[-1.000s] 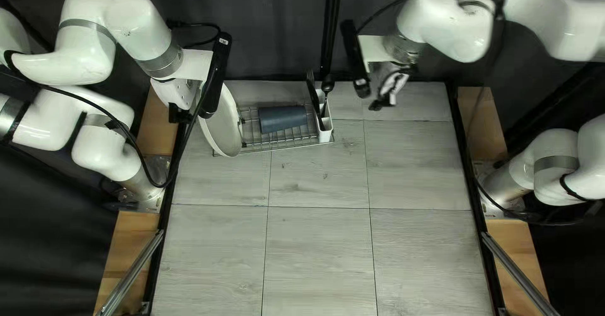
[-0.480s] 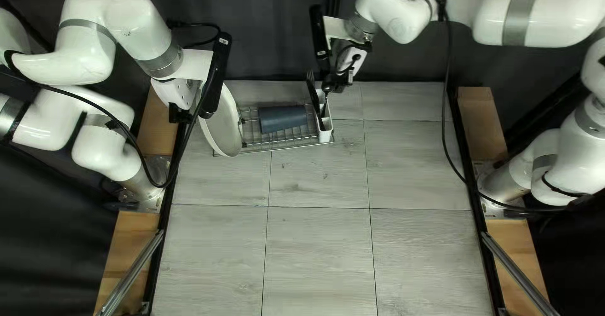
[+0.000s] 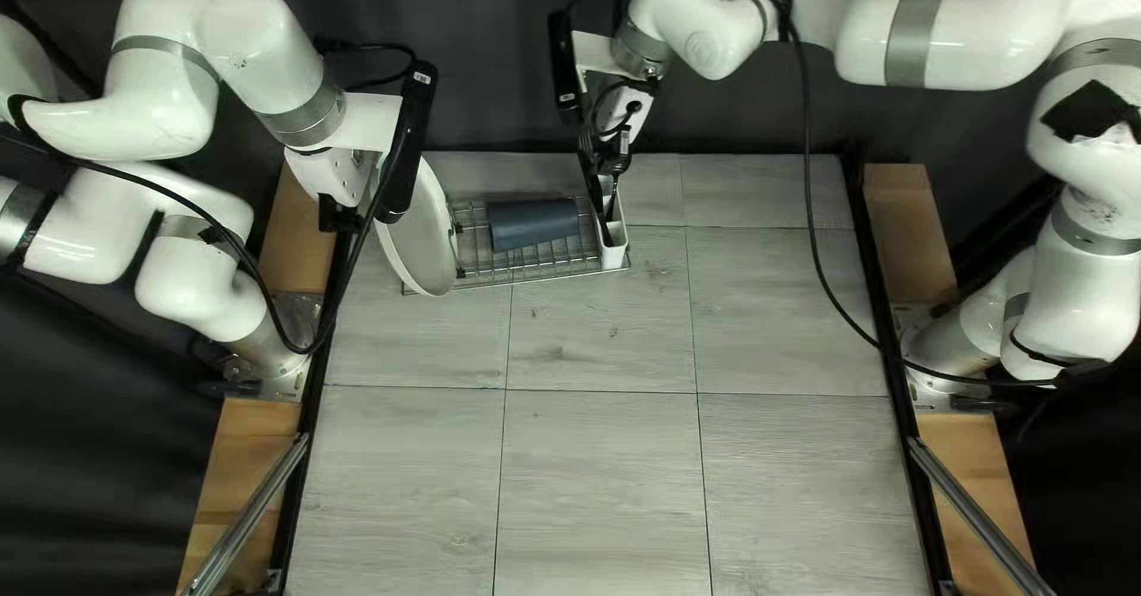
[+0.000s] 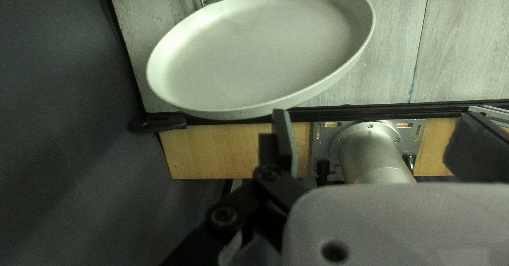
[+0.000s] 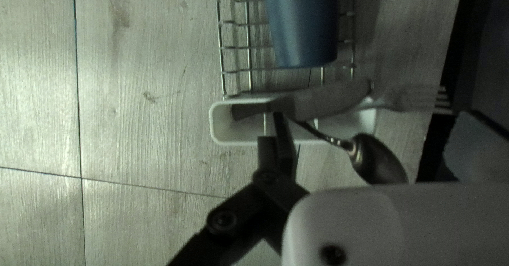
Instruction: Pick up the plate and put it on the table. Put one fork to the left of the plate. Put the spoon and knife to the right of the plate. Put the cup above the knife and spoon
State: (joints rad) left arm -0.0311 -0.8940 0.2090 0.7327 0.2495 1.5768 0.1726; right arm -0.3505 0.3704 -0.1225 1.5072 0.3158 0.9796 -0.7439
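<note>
In the top left view my left gripper [image 3: 342, 213] is beside the pale plate [image 3: 418, 246], which stands tilted at the rack's left end. The left wrist view shows this gripper [image 4: 379, 144] open, with the plate [image 4: 260, 48] ahead, one finger near its rim. My right gripper [image 3: 611, 159] is over the cutlery holder [image 3: 613, 255]. In the right wrist view that gripper [image 5: 376, 146] is open, the spoon [image 5: 377, 159] between its fingers; contact is unclear. Knife [image 5: 331, 101] and fork [image 5: 416, 97] lean out of the holder. The blue-grey cup [image 3: 533, 224] lies on the rack.
The wire dish rack [image 3: 535, 269] stands near the table's far edge. The grey tabletop [image 3: 594, 477] stretches from it to the near edge. Black rails [image 3: 880, 299] run along the sides, and the dark curtain [image 3: 511, 49] hangs behind.
My right arm has moved left across the table's far side, bringing its gripper over the cutlery. My left arm, the plate, the cup and the rack have stayed put.
</note>
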